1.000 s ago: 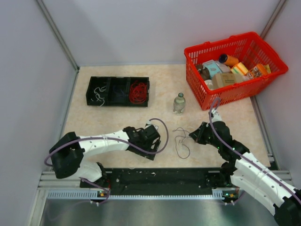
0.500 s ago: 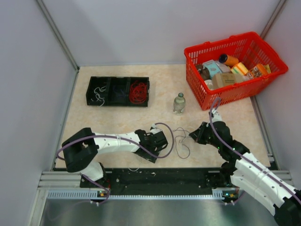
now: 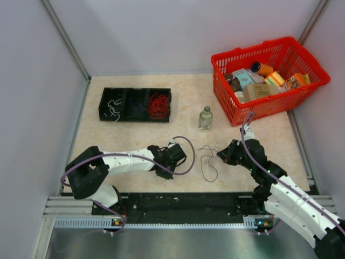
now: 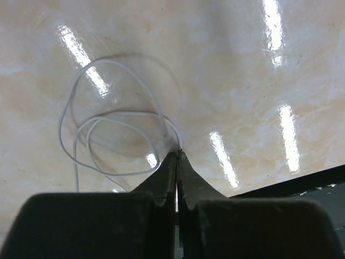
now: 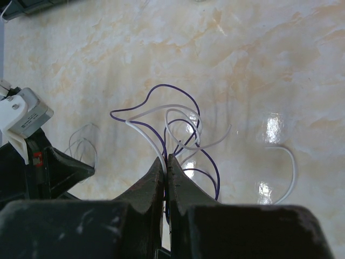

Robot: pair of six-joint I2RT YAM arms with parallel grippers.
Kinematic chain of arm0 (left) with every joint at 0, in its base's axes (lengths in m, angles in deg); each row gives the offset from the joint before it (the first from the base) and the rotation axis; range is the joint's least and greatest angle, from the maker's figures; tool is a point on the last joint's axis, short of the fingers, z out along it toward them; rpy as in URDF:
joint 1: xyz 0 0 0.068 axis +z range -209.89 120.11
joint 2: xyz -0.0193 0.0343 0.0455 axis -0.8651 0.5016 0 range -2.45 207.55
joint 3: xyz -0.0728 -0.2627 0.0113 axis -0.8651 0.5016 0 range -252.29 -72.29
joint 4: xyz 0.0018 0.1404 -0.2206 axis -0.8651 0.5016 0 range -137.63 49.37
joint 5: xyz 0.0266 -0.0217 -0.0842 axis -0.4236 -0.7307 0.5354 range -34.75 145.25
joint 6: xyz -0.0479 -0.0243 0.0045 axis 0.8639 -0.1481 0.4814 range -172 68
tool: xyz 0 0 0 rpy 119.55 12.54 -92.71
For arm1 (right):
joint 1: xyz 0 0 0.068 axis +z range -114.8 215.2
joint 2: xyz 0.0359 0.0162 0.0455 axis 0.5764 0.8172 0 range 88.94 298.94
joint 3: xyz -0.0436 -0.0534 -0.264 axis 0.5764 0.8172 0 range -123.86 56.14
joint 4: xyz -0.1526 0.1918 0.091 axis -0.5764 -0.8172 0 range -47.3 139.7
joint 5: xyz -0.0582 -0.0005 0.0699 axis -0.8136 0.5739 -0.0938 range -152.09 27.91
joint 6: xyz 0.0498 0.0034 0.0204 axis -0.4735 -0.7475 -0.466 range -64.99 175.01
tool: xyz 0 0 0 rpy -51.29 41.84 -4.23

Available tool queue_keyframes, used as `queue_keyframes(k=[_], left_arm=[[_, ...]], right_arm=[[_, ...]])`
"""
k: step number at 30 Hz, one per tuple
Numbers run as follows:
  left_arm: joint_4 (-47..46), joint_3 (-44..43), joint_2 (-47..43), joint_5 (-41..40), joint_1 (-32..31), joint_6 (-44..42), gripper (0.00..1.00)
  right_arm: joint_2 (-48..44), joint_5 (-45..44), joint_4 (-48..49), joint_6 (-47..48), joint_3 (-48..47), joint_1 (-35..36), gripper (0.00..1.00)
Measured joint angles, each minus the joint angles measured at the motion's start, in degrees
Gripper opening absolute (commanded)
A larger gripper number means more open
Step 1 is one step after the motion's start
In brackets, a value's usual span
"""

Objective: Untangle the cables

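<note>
A loose tangle of cables (image 3: 208, 162), one white (image 5: 145, 132) and one dark purple (image 5: 178, 91), lies on the marbled table between the arms. My right gripper (image 5: 167, 157) is shut on the white strand at the tangle's near side, and the purple cable runs right past its tips. My left gripper (image 4: 177, 154) is shut on the end of a very thin white cable (image 4: 73, 116) that curls in loops on the table ahead of it. From above, the left gripper (image 3: 166, 168) sits left of the tangle and the right gripper (image 3: 221, 156) at its right edge.
A black tray (image 3: 101, 106) at the back left holds white, dark and red wire bunches. A small bottle (image 3: 205, 118) stands behind the tangle. A red basket (image 3: 269, 108) of packages fills the back right. The black rail (image 3: 183, 204) runs along the near edge.
The left gripper reached right toward the tangle and closed on the thin white cable. The right arm stayed still.
</note>
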Motion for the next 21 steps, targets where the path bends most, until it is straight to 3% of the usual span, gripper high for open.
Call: queue_keyframes(k=[4,5,8,9,10,16,21], left_arm=[[0.1,0.0,-0.5,-1.0,0.3,-0.5,0.0],[0.3,0.0,-1.0,-1.6,0.6,-0.5,0.05],[1.8,-0.2,-3.5,-3.1,1.3,-0.9,0.4],[2.5,-0.5,-4.6,-3.4,1.7,-0.8,0.64],[3.1,-0.9,-5.7,-3.5,2.1,-0.8,0.97],[3.8,-1.5,-11.4,-1.5,9.5,-2.5,0.99],[3.8,-1.3,-10.7,1.1,17.2,-4.1,0.99]], right_arm=[[0.0,0.0,0.0,0.0,0.0,0.0,0.0],[0.0,0.0,0.0,0.0,0.0,0.0,0.0],[0.0,0.0,-0.1,0.0,0.0,0.0,0.0],[0.0,0.0,-0.1,0.0,0.0,0.0,0.0],[0.0,0.0,-0.1,0.0,0.0,0.0,0.0],[0.0,0.0,-0.2,0.0,0.0,0.0,0.0],[-0.1,0.0,-0.2,0.0,0.0,0.0,0.0]])
